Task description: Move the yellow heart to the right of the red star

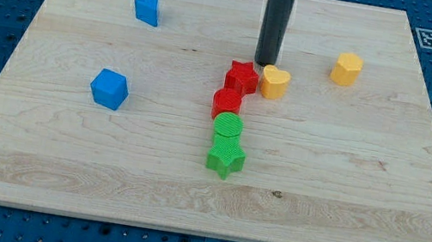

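The yellow heart (pixel 274 82) lies just right of the red star (pixel 241 77), nearly touching it, near the board's middle. My tip (pixel 267 62) rests on the board just above the gap between the two, close to the heart's upper left edge. The rod rises straight up out of the view's top.
A red cylinder (pixel 227 103), a green cylinder (pixel 228 126) and a green star (pixel 226 157) form a column below the red star. A yellow block (pixel 347 69) sits at the upper right. A blue triangular block (pixel 148 9) and a blue cube-like block (pixel 109 88) sit at the left.
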Robot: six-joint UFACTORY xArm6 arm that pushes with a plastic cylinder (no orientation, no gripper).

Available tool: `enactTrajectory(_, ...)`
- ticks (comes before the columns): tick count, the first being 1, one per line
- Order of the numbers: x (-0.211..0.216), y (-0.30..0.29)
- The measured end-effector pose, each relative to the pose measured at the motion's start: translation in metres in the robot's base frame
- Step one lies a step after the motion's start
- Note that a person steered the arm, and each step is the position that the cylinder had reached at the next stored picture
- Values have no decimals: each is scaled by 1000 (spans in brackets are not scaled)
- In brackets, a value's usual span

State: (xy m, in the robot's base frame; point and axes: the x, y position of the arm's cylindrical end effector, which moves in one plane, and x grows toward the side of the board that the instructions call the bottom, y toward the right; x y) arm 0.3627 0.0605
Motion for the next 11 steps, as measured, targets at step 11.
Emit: enactTrajectory(11, 22, -13)
